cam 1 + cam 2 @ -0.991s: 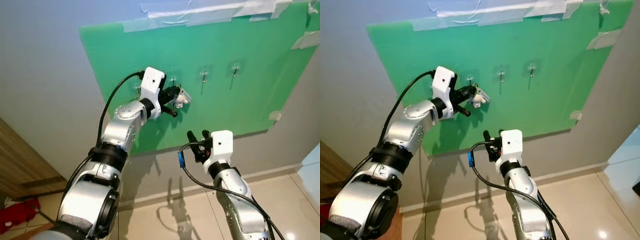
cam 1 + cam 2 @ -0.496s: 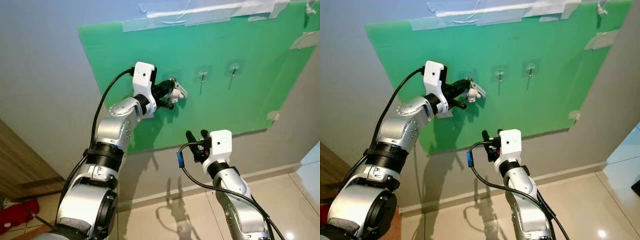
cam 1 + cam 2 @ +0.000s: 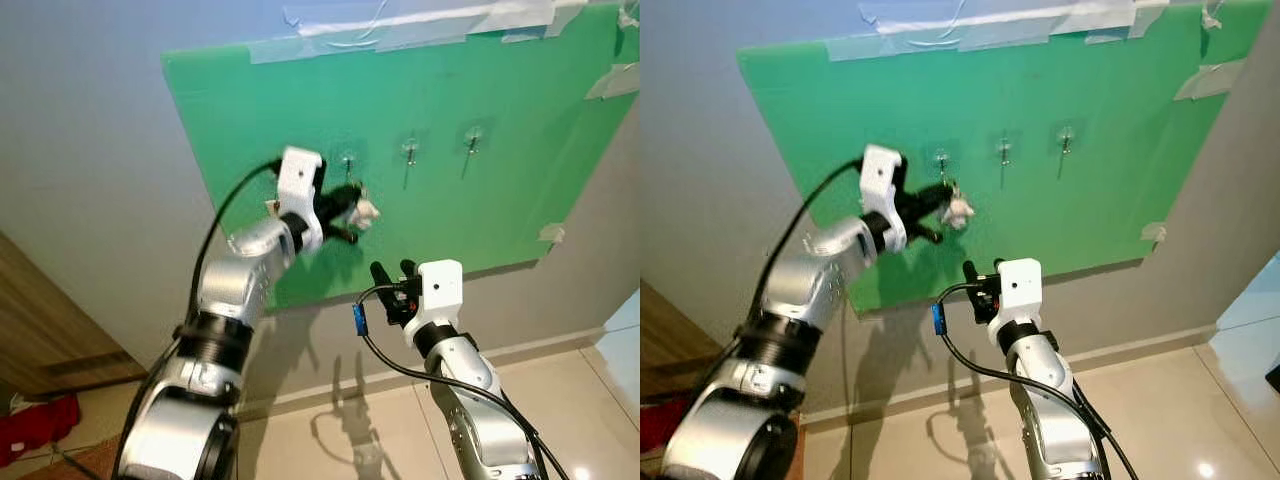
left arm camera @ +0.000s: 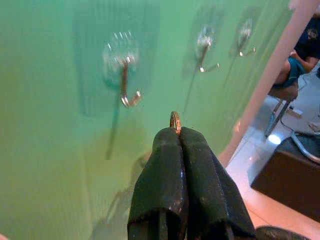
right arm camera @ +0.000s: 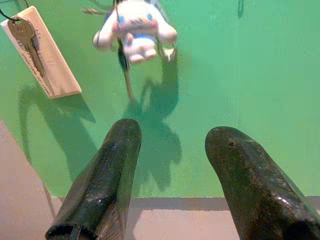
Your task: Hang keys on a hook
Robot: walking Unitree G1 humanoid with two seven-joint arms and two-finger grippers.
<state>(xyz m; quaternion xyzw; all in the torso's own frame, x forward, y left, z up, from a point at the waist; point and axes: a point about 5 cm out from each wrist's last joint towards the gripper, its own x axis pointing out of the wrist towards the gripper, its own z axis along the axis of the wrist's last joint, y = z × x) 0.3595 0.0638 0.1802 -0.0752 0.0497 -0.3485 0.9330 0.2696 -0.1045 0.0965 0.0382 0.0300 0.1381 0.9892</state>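
Near the green board's (image 3: 500, 200) left edge, the left gripper (image 3: 352, 205) pinches the key ring (image 4: 174, 120) with fingers fully closed, its plush charm (image 3: 366, 211) dangling just below the second hook from the left; it sat higher, at the hook, half a second ago. Bare board lies beneath. Further right, the right gripper (image 3: 393, 290) hovers with fingers spread, holding nothing.

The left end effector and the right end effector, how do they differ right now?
The left end effector is shut on a key ring, raised near the hooks; the right end effector is open and holds nothing. The left is up at the green board; the right sits lower, below the plush keychain. Both have black fingers and point at the board.
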